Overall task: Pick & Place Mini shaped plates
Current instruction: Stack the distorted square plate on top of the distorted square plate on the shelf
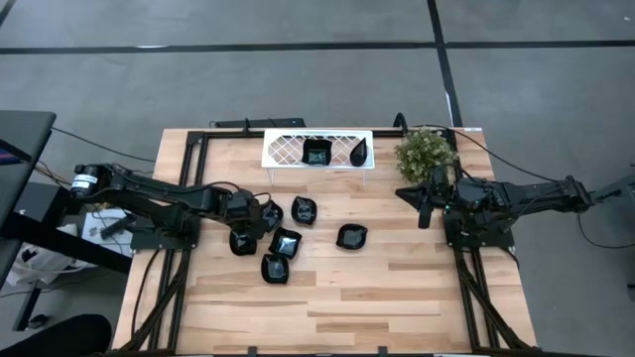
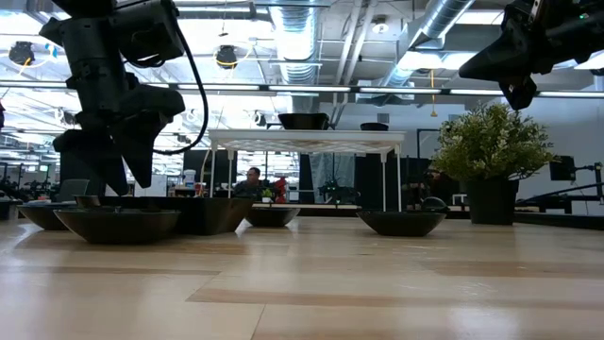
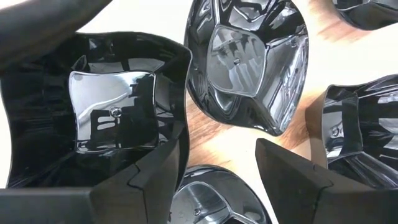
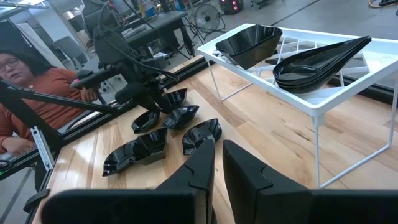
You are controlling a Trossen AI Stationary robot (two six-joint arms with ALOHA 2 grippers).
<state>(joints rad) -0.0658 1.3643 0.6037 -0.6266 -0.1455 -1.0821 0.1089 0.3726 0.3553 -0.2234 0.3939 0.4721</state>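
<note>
Open workshop room behind, ducts and lights overhead, a person [image 4: 25, 81] in an orange top seated past the table's left edge. Light wood table [image 1: 397, 297] on a black frame, grey floor around it.

White lattice tray [image 1: 288, 149] stands on thin legs at the far edge of the table, centre. It carries some of the mini shaped plates: a squarish one [image 1: 317, 152] and a stack of teardrop ones [image 1: 361, 153], side by side, apart. Green plant [image 1: 425, 152] in a dark pot sits just right of the tray.

Left arm reaches in from the left side; left gripper [image 1: 241, 236] is low over the plate cluster, fingers spread wide, nothing pinched. In the left wrist view its fingers [image 3: 155, 174] straddle a gap between plates, one finger against the rim of a squarish plate [image 3: 106, 118]; a rounder wavy plate [image 3: 249, 56] lies just beside it.

Right arm waits at the table's right edge, right gripper [image 1: 425, 206] up off the surface near the plant, fingers pressed nearly together, holding nothing.

Loose plates on the table, left of centre: one [image 1: 304, 209] nearest the tray, one [image 1: 286, 241] below it, one [image 1: 275, 268] nearest the front edge, more under the left gripper. One plate [image 1: 351, 236] sits alone toward the centre, apart from the rest.
</note>
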